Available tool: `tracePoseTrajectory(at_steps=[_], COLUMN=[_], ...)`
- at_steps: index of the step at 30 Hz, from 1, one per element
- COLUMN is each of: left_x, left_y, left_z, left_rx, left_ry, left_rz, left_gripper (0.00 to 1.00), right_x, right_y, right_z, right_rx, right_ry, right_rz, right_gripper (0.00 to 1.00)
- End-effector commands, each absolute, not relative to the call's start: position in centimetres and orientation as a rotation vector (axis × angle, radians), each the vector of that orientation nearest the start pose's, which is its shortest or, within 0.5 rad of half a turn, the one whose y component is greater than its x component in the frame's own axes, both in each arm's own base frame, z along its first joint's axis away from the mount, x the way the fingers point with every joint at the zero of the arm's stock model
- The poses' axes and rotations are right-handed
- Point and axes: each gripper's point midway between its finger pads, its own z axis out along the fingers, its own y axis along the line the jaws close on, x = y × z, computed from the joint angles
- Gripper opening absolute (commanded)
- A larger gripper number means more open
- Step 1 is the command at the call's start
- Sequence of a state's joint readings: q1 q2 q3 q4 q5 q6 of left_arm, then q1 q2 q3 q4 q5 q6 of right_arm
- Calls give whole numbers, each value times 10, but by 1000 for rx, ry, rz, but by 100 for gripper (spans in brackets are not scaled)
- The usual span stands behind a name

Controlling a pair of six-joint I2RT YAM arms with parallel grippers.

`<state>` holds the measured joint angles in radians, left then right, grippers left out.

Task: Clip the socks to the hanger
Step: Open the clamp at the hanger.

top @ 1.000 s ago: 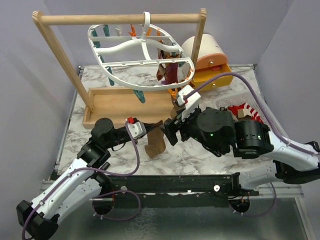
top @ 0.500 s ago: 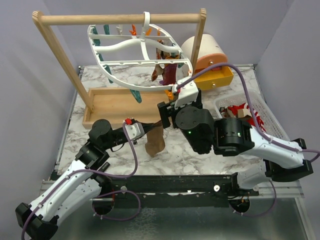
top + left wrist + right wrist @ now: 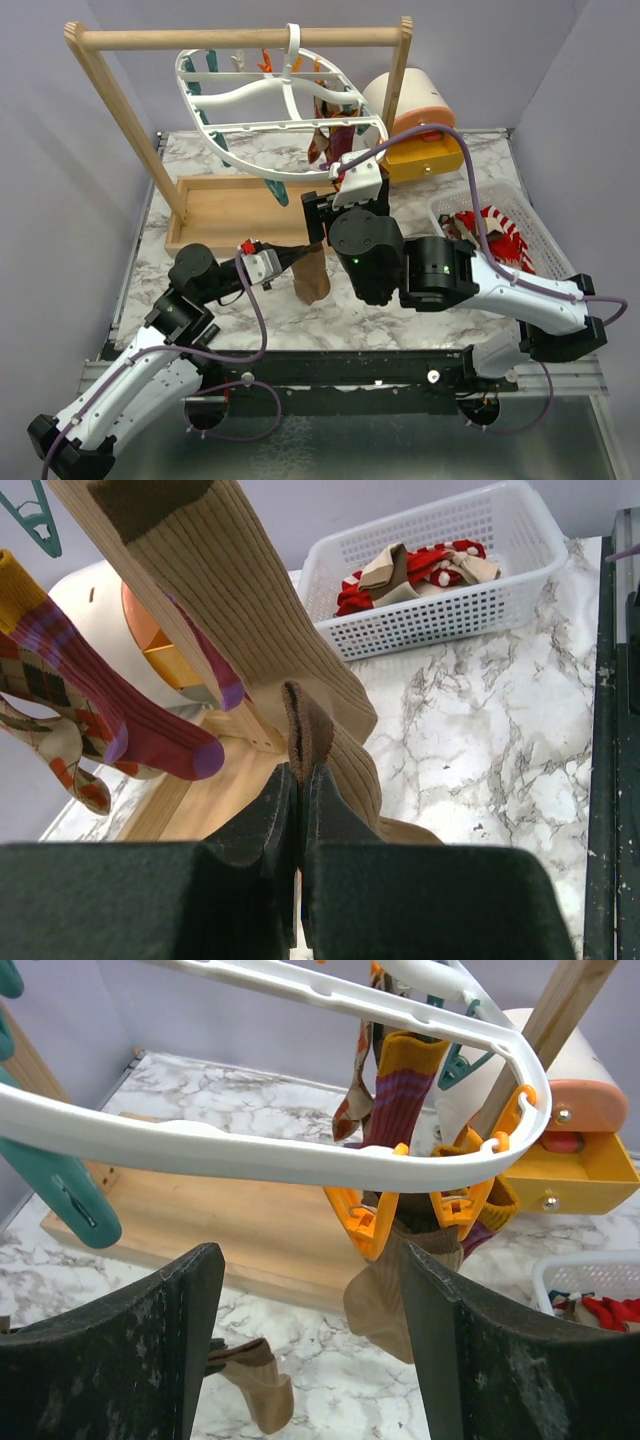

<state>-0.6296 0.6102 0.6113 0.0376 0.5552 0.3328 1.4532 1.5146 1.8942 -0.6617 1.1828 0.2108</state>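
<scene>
The white oval hanger (image 3: pixel 280 100) (image 3: pixel 250 1150) hangs from the wooden bar. Under its right end, clipped socks dangle: a maroon one with a mustard cuff (image 3: pixel 400 1090) (image 3: pixel 130 720), an argyle one (image 3: pixel 50 730) and a tan one (image 3: pixel 385 1290) (image 3: pixel 230 600) held by an orange clip (image 3: pixel 465 1200). Beside it an orange clip (image 3: pixel 365 1215) hangs free. My left gripper (image 3: pixel 285 258) (image 3: pixel 300 775) is shut on the brown cuff of a second tan sock (image 3: pixel 312 280) (image 3: pixel 255 1385), which hangs above the table. My right gripper (image 3: pixel 318 212) (image 3: pixel 310 1310) stands open just below the ring, facing the orange clips.
The wooden rack's tray (image 3: pixel 230 210) lies under the hanger. A white slatted basket (image 3: pixel 520 215) (image 3: pixel 440 570) at the right holds a red-and-white sock (image 3: pixel 420 565) and others. A round tan-and-yellow drawer unit (image 3: pixel 425 130) stands behind. Teal clips (image 3: pixel 70 1195) hang at the ring's left.
My right arm has swung left and back, bringing its open gripper up under the hanger's orange clips. My left gripper has risen slightly, still holding the tan sock.
</scene>
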Motion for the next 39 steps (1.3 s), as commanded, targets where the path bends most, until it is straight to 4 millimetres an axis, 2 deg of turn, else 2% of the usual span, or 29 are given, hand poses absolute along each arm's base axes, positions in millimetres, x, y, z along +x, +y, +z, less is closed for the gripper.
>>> tracePoseTrajectory(at_steps=[1, 5, 12, 17, 22, 32, 39], left_x=[176, 174, 172, 172, 173, 174, 176], left_y=[-228, -226, -225, -226, -227, -228, -231], left_z=[305, 304, 300, 296, 295, 295, 298], left_rx=[1071, 1070, 1077, 1092, 1100, 1101, 1098], left_ry=[1099, 1094, 1089, 1092, 1091, 1083, 1076], left_rz=[-653, -654, -648, -649, -649, -645, -650], left_gripper=[0, 0, 0, 0, 0, 0, 0], right_x=[209, 218, 237, 241, 247, 248, 247], right_y=[315, 316, 306, 307, 304, 298, 294], right_z=[451, 448, 434, 430, 430, 436, 438], right_rx=[-157, -151, -117, -102, -86, -66, -71], right_ry=[1624, 1629, 1668, 1669, 1669, 1650, 1646], right_rz=[108, 82, 60, 62, 53, 65, 78], right_gripper=[75, 75, 75, 73, 66, 51, 34])
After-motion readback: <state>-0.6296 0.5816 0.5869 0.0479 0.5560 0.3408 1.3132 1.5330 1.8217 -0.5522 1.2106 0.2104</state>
